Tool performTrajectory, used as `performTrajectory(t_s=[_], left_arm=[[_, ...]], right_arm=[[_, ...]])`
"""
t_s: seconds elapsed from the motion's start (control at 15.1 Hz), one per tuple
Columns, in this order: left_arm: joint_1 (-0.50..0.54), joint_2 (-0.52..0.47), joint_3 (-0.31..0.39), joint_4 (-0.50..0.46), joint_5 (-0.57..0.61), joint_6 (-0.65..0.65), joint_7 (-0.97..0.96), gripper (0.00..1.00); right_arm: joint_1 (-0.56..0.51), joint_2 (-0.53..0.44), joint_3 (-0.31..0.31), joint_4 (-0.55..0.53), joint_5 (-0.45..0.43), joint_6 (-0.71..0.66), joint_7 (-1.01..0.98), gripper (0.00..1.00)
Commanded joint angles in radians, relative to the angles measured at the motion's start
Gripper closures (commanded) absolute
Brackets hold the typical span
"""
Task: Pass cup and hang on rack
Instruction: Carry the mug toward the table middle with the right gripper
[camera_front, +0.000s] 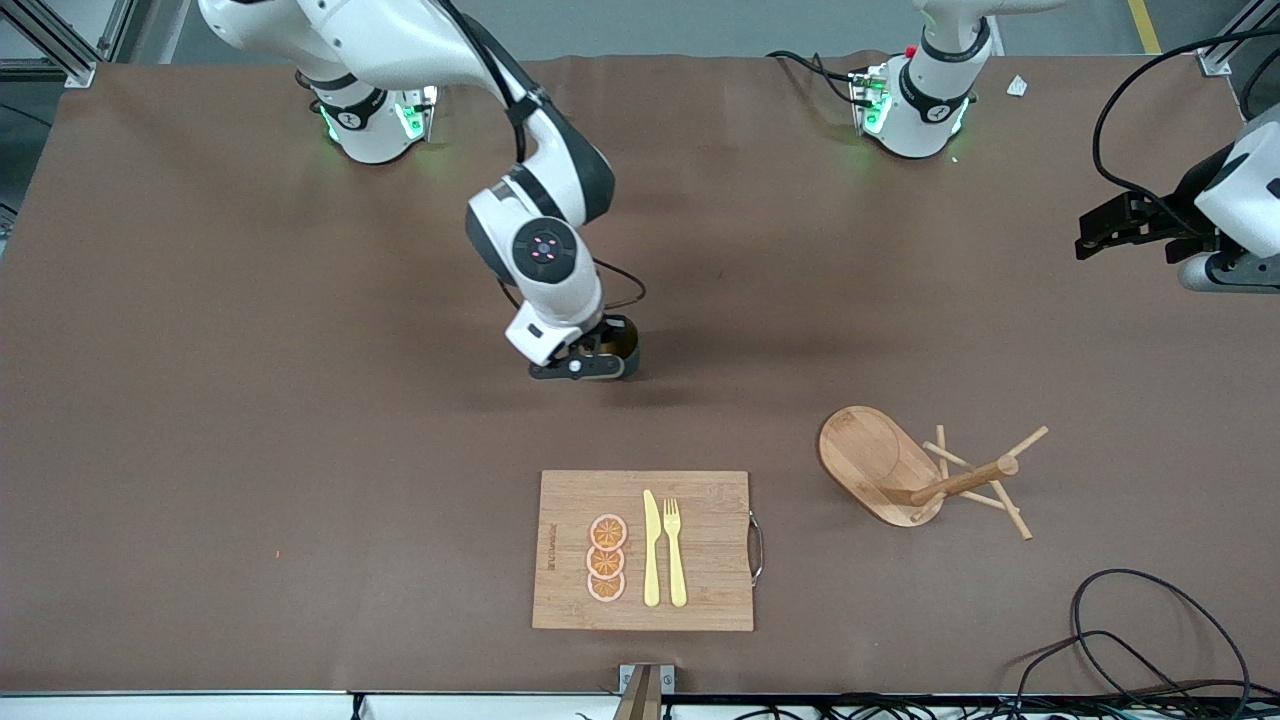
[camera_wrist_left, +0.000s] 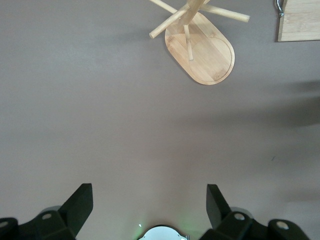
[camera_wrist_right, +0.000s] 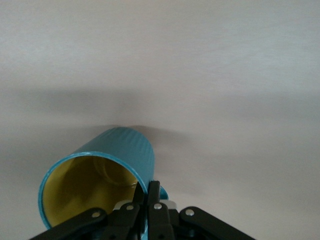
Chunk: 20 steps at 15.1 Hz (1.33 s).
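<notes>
Looking down from the front view, the right gripper (camera_front: 590, 362) sits just above center of the frame, low at the brown table (camera_front: 250, 400), its fingers pressed together on the rim of the cup (camera_front: 622, 345), of which only a dark sliver shows. The left gripper (camera_front: 1100, 235) hangs at the right edge, waiting with its fingers spread. In the lower right the rack (camera_front: 905, 470) stands on its oval base, pegs splayed. Low in the center lies a cutting board (camera_front: 700, 550) bearing three orange slices (camera_front: 606, 558), a yellow knife (camera_front: 651, 550) and a yellow fork (camera_front: 674, 550).

Left wrist view: two dark fingers (camera_wrist_left: 80, 205) stand wide apart along the bottom edge, nothing between them; the rack (camera_wrist_left: 205, 50) is at the top.

Right wrist view: the teal cup (camera_wrist_right: 100, 175) fills the lower left, yellow inside showing, its wall pinched at bottom center by the right gripper (camera_wrist_right: 150, 202).
</notes>
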Motion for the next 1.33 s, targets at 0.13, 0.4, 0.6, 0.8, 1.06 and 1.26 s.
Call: performTrajectory(t_s=[0.13,0.4,0.6,0.8,1.06,1.26], left_arm=[[0.004,0.007,-0.003,0.02,0.006,-0.016,0.013,0.0],[-0.01,0.01,-0.003,0.022,-0.006,-0.015,-0.002,0.0],[-0.022,0.017,-0.007,0.022,-0.006,-0.01,-0.005,0.0],[-0.071,0.039,-0.013,0.045,-0.006,-0.007,-0.011,0.0],[-0.13,0.054,-0.021,0.066,-0.008,-0.009,-0.077,0.0],[-0.195,0.056,-0.021,0.066,-0.006,-0.009,-0.115,0.0]], right_arm=[[0.034,0.068,-0.012,0.09,0.014,-0.009,0.038,1.0],[0.066,0.074,-0.014,0.09,0.013,0.027,0.029,1.0],[0.071,0.08,-0.014,0.09,0.005,0.028,0.026,0.96],[0.066,0.078,-0.014,0.093,0.002,0.025,0.021,0.0],[0.039,0.064,-0.014,0.153,0.017,-0.065,0.012,0.0],[-0.019,0.01,-0.011,0.171,0.028,-0.191,-0.066,0.0]])
